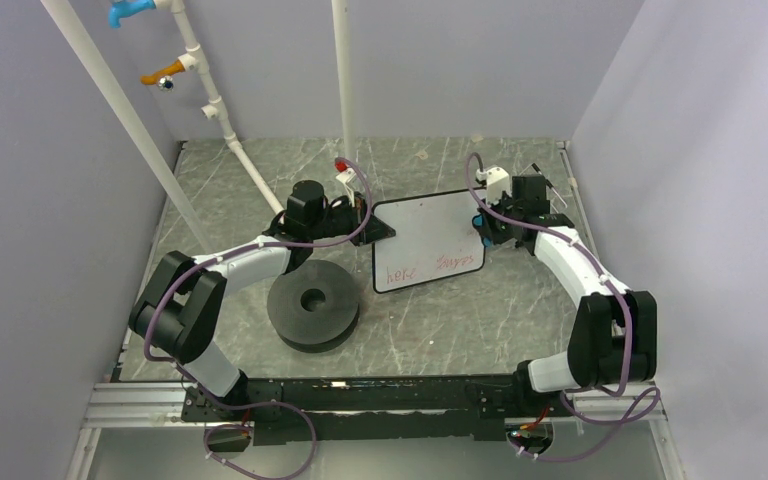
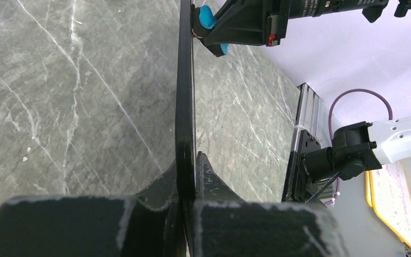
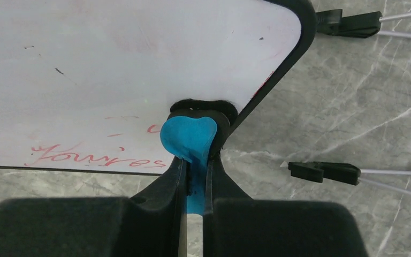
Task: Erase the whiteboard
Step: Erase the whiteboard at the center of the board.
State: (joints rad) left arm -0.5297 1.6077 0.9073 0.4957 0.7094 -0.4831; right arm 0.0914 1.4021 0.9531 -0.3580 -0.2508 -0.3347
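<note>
1. Whiteboard (image 1: 428, 235) is found about the middle of the desk (image 1: 460, 330), slightly toward the far edge; whether it rests on the desk cannot be told.
2. Its left edge is pinched by the left claw (image 1: 370, 228), which is closed tight on it.
3. In the left wrist view the board (image 2: 184, 96) is seen edge-on, clamped at the left claw (image 2: 186, 166) with no gap between the jaws.
4. Red writing (image 1: 430, 268) is seen along the board's near edge; the rest of the face (image 3: 112, 64) is mostly white, with faint pink smears.
5. A blue eraser (image 3: 188, 136) is gripped by the right claw (image 3: 195, 171), narrowed around it.
6. The eraser's black felt is pressed against the board's face at its right edge, near a rounded corner.
7. A black disc (image 1: 312, 305) lies toward the desk's left edge, just beside the board's near-left corner.
</note>
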